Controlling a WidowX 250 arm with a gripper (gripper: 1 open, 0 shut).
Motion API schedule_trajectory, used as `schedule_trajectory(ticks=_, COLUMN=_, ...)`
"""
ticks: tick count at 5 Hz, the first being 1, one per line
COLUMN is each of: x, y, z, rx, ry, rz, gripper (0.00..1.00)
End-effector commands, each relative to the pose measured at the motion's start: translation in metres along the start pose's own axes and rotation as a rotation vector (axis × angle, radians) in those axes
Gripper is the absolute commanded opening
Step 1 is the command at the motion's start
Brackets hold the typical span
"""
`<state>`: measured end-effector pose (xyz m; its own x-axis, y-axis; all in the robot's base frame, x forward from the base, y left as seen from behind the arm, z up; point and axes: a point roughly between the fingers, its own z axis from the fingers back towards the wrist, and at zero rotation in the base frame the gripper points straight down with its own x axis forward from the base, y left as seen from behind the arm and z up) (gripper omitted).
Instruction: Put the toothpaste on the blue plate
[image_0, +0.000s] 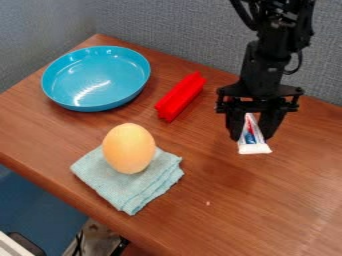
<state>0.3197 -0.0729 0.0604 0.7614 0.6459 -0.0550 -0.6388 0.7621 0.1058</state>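
The toothpaste (251, 136) is clamped in the gripper (254, 122), its white end pointing down, over the right part of the wooden surface (221, 205). The blue plate (96, 79) lies well apart, at the far left, with a red block (179, 97) between them.

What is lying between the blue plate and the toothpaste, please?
The red block lies between the blue plate and the toothpaste, as the camera view shows.
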Motion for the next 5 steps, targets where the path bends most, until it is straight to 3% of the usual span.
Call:
schedule_trajectory(ticks=1, x=0.011, y=-0.002, z=0.043, rx=-0.104, ry=-0.067, rz=-0.001, gripper=0.0)
schedule_trajectory(ticks=3, x=0.02, y=0.006, z=0.06, rx=-0.13, ry=-0.058, rz=0.003, gripper=0.0)
schedule_trajectory(ticks=4, x=0.029, y=0.019, z=0.076, rx=-0.15, ry=-0.05, rz=0.032, gripper=0.0)
schedule_trajectory(ticks=5, x=0.048, y=0.044, z=0.094, rx=-0.168, ry=-0.047, rz=0.09, gripper=0.0)
